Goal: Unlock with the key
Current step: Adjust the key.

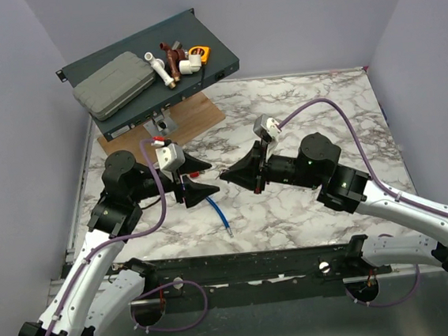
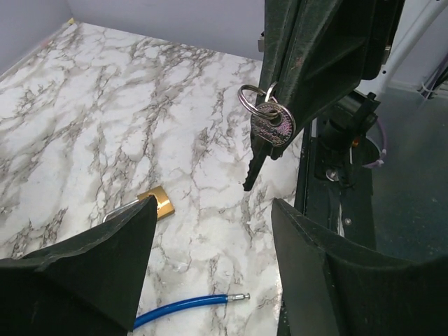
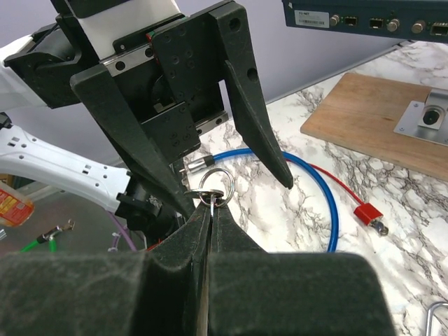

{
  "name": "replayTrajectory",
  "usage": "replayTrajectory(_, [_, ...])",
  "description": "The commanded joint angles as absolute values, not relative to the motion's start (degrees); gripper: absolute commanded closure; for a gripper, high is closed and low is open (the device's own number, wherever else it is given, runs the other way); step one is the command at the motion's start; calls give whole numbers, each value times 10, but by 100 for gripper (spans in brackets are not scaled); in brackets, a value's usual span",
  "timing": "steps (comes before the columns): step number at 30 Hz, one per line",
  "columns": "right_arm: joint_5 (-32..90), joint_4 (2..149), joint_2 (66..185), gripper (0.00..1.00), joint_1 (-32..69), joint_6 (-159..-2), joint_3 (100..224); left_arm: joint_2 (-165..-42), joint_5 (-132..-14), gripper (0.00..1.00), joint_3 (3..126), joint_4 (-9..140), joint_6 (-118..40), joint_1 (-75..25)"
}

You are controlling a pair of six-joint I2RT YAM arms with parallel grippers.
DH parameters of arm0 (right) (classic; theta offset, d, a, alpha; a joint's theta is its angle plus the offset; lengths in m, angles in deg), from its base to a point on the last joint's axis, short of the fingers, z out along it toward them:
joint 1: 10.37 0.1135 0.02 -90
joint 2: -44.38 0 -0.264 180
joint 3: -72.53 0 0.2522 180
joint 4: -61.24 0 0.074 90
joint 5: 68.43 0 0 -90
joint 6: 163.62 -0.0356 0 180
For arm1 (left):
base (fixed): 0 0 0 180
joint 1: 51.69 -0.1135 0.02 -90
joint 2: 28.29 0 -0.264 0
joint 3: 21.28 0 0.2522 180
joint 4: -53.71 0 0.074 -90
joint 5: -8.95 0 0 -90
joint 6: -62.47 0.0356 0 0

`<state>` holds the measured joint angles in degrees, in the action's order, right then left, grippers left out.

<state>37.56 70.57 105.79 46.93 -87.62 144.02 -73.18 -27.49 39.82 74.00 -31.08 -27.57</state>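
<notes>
The small silver key (image 2: 269,133) is pinched in my right gripper's fingertips, blade pointing down, above the marble table. My right gripper (image 3: 211,208) is shut on the key, and the ring (image 3: 215,187) and blade poke out past its fingertips. My left gripper (image 2: 213,206) is open just in front of the key, one finger on each side, touching nothing. In the top view the two grippers, left (image 1: 207,176) and right (image 1: 226,177), meet tip to tip at mid-table. The brass padlock (image 2: 155,201) lies flat on the table below, partly hidden behind my left finger (image 2: 105,259).
A blue cable (image 1: 216,212) lies on the marble under the grippers, with a red cable and plug (image 3: 365,212) beside it. A wooden board (image 1: 191,119) and a dark rack unit (image 1: 222,61) carrying a grey case (image 1: 113,85) and pipe fittings sit at the back left.
</notes>
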Motion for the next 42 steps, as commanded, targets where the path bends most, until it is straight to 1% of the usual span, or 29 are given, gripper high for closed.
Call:
replayTrajectory(1, [389,689,1062,99,468,-883,1448,-729,-292,39,416,719,-298,-273])
replayTrajectory(3, [389,688,1064,99,468,-883,1447,-731,-289,45,420,713,-309,-271])
replayTrajectory(7, [389,684,1067,99,468,-885,1445,-735,-281,64,429,701,-330,-266])
replayTrajectory(10, [389,679,1069,99,468,-885,1444,-739,-269,73,432,695,-342,-262])
replayTrajectory(17, [385,674,1067,99,468,-888,1440,-742,-247,87,433,712,-335,-253])
replayTrajectory(19, [384,674,1065,99,468,-888,1439,-741,-246,89,433,722,-325,-253])
replayTrajectory(21, [382,674,1063,99,468,-887,1438,-741,-243,88,431,727,-319,-252])
replayTrajectory(22, [382,673,1063,99,468,-888,1438,-741,-243,79,429,727,-320,-251])
replayTrajectory(24, [383,672,1066,99,468,-890,1438,-741,-244,55,427,719,-324,-249])
replayTrajectory(27, [385,668,1069,99,468,-893,1438,-743,-246,54,427,705,-330,-247])
replayTrajectory(28, [386,666,1070,99,468,-895,1438,-743,-247,56,428,701,-333,-247])
replayTrajectory(30, [388,663,1071,99,468,-895,1437,-744,-248,64,428,695,-339,-246])
replayTrajectory(36, [385,666,1067,99,468,-897,1434,-737,-281,98,429,718,-319,-245])
replayTrajectory(37, [385,669,1067,99,468,-897,1433,-737,-287,100,431,722,-313,-246])
replayTrajectory(42, [372,689,1056,99,468,-893,1431,-736,-302,100,461,781,-280,-251])
